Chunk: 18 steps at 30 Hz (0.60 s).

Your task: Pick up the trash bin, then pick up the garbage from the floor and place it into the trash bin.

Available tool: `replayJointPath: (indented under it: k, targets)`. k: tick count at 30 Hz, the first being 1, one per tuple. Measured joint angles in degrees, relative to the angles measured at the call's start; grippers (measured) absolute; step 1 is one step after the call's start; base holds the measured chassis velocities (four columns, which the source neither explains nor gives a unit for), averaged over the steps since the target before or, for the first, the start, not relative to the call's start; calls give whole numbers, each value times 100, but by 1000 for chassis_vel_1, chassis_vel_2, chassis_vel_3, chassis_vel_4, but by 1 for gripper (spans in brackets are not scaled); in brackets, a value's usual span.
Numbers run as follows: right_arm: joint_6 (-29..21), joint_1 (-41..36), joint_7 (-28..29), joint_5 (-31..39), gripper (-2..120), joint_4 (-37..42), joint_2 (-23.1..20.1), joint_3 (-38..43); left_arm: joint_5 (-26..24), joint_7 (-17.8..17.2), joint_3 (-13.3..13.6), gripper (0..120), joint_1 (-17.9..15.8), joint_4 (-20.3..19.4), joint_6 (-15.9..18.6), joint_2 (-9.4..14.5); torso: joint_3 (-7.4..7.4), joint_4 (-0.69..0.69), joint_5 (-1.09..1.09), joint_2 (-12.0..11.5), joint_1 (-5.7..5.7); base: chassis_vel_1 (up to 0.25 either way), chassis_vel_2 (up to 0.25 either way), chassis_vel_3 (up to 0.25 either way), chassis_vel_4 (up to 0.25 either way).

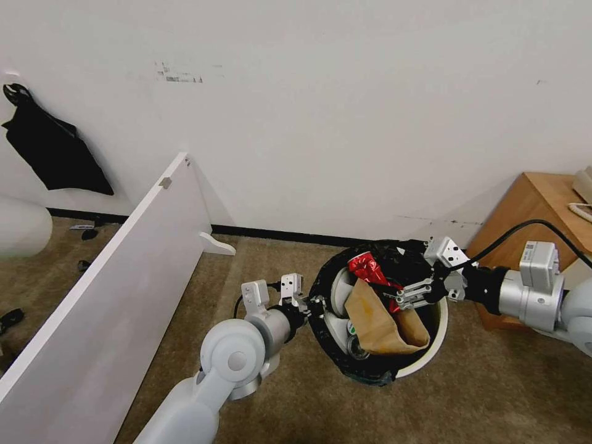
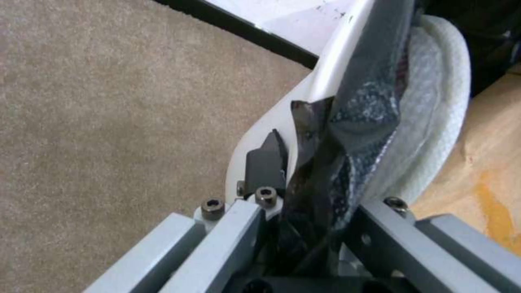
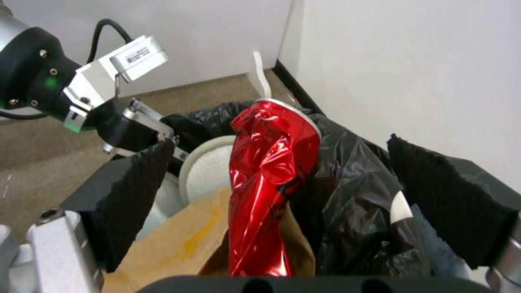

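Note:
The trash bin [image 1: 425,354], white with a black bag over its rim, hangs tilted above the carpet. My left gripper [image 1: 311,305] is shut on its left rim; the left wrist view shows the left gripper [image 2: 315,183] clamping the white wall [image 2: 271,118] and bag. Inside the bin lie a red wrapper [image 1: 368,268], a tan paper bag [image 1: 379,324] and a white slipper [image 1: 341,293]. My right gripper [image 1: 404,296] hovers over the bin's mouth, open. In the right wrist view the red wrapper [image 3: 271,171] stands loose between its wide-apart pads [image 3: 136,195], with the paper bag [image 3: 184,240] beside it.
A long white board [image 1: 123,271] leans on the carpet to the left. A wooden cabinet [image 1: 530,197] stands at the right, close behind my right arm. The wall runs just behind the bin. A black bag [image 1: 55,148] hangs on the wall far left.

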Motion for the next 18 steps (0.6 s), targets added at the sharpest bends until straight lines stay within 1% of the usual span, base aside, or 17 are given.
replayJointPath:
  k: [18]
  targets:
    - [30, 71, -21, 94, 100, 141, 110, 114, -33, -29, -34, 1, -15, 44, -31, 59, 0, 0, 0, 0, 0, 0, 0, 0, 0]
